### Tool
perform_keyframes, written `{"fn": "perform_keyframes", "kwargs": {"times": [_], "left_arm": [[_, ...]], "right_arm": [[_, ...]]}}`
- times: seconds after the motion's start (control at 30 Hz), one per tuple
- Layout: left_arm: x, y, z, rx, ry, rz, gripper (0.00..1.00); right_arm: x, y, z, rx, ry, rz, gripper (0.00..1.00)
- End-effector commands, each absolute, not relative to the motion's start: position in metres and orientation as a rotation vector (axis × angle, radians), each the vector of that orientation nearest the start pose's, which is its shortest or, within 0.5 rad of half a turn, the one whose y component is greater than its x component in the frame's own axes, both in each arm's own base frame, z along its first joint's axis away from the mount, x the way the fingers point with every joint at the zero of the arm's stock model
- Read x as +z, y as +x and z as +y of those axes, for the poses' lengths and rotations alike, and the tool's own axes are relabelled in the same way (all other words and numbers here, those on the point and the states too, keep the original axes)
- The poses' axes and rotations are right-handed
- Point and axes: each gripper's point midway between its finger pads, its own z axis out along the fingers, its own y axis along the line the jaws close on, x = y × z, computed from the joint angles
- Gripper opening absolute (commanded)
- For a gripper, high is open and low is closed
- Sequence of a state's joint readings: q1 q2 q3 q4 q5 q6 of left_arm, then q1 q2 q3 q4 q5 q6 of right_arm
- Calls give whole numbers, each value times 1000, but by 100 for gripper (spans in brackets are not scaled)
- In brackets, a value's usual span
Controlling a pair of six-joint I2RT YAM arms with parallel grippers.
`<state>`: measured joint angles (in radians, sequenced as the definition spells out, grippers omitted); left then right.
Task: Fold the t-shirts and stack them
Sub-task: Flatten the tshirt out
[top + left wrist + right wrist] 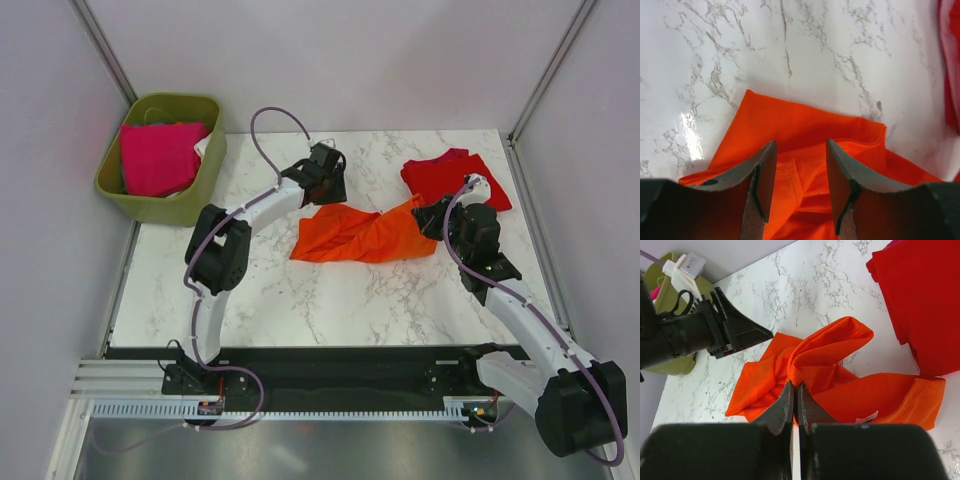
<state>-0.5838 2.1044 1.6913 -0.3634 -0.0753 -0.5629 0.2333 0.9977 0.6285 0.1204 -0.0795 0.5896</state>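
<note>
The orange t-shirt lay crumpled in the middle of the bench. The right claw was clenched on a raised fold of it. The left claw hung released over its opposite edge. Recommended: pinch a single hem layer there, then spread both claws to flatten.

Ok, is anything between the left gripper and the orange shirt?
Nothing visible. The left gripper hangs right over the orange shirt with its jaws apart, only cloth showing between them. The right gripper pinches a fold at the shirt's other end, clear of the left one.
</note>
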Motion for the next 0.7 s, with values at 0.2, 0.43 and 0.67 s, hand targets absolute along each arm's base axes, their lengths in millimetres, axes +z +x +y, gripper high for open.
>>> {"fn": "perform_keyframes", "kwargs": {"times": [0.2,0.43,0.67], "left_arm": [[65,461,-295,-166,25,2494,46],[59,457,-297,-179,29,2532,26],[83,459,-280,-102,-40,2463,2]], "right_arm": [[223,343,120,658,243,1788,0],[220,345,119,651,248,1795,0],[215,347,118,638,254,1808,0]]}}
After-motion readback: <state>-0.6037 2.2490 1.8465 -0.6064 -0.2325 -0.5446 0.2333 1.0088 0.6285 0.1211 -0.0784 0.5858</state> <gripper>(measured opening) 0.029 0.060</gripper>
